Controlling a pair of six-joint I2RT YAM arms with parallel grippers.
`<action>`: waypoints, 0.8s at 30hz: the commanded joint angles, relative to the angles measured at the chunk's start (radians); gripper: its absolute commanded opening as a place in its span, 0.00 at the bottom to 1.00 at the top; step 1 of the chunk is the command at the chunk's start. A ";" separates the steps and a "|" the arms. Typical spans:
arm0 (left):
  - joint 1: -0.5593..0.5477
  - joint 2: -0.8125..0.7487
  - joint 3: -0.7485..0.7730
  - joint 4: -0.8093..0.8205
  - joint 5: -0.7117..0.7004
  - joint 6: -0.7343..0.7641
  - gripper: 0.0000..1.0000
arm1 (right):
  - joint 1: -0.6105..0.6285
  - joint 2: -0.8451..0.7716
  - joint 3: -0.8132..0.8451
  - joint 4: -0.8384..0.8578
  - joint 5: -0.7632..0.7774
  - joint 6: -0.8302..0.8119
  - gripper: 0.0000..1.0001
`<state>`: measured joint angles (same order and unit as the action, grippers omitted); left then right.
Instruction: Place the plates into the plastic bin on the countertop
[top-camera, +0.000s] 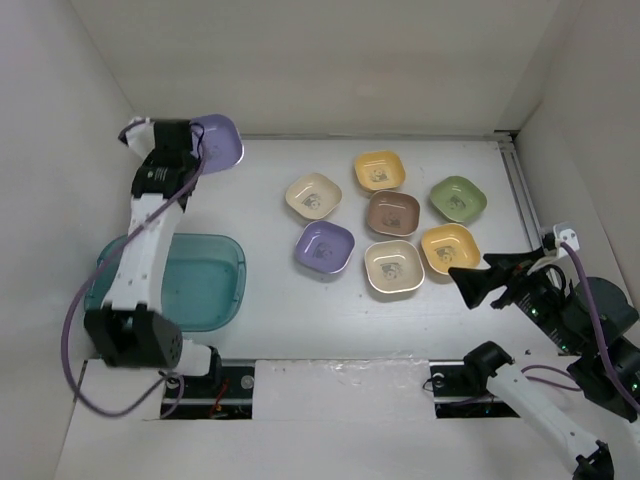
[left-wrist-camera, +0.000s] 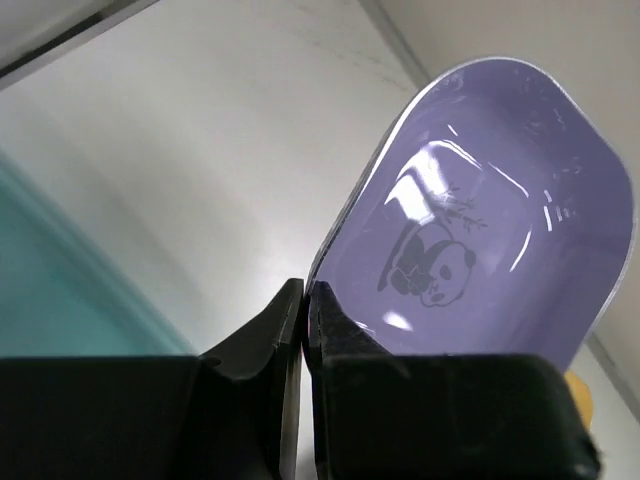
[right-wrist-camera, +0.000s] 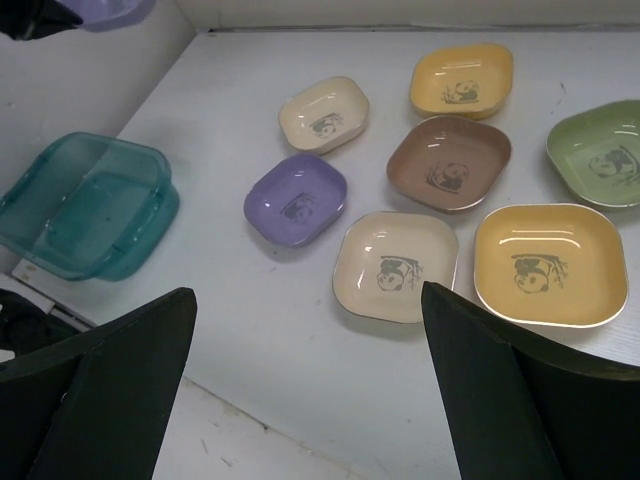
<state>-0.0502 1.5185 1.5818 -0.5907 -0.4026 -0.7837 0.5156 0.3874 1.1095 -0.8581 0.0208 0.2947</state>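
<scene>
My left gripper (top-camera: 197, 150) is clamped on a purple plate (top-camera: 221, 141) at upper left; the bin (top-camera: 206, 290) lies straight below it, lower left. The right gripper (top-camera: 468, 284) is spread wide, farther off.

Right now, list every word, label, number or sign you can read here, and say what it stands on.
No readable text in any view.
On the held purple plate: a panda drawing only, no letters.
On the brown plate and the six around it: the same panda print, no letters.
On the plastic bin: no label shows.
On the left arm: a small pale mark, too small to read.
</scene>
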 joint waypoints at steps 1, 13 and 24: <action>0.006 -0.174 -0.248 -0.046 -0.028 -0.014 0.00 | 0.000 -0.004 0.003 0.047 -0.038 -0.002 1.00; -0.008 -0.612 -0.565 -0.286 -0.088 -0.141 0.00 | 0.000 -0.022 -0.007 0.068 -0.114 -0.032 1.00; -0.011 -0.658 -0.476 -0.395 -0.222 -0.100 0.00 | 0.000 -0.032 0.030 0.048 -0.134 -0.071 1.00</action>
<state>-0.0612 0.7975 1.0454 -0.9703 -0.5671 -0.9348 0.5156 0.3660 1.1000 -0.8513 -0.0967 0.2523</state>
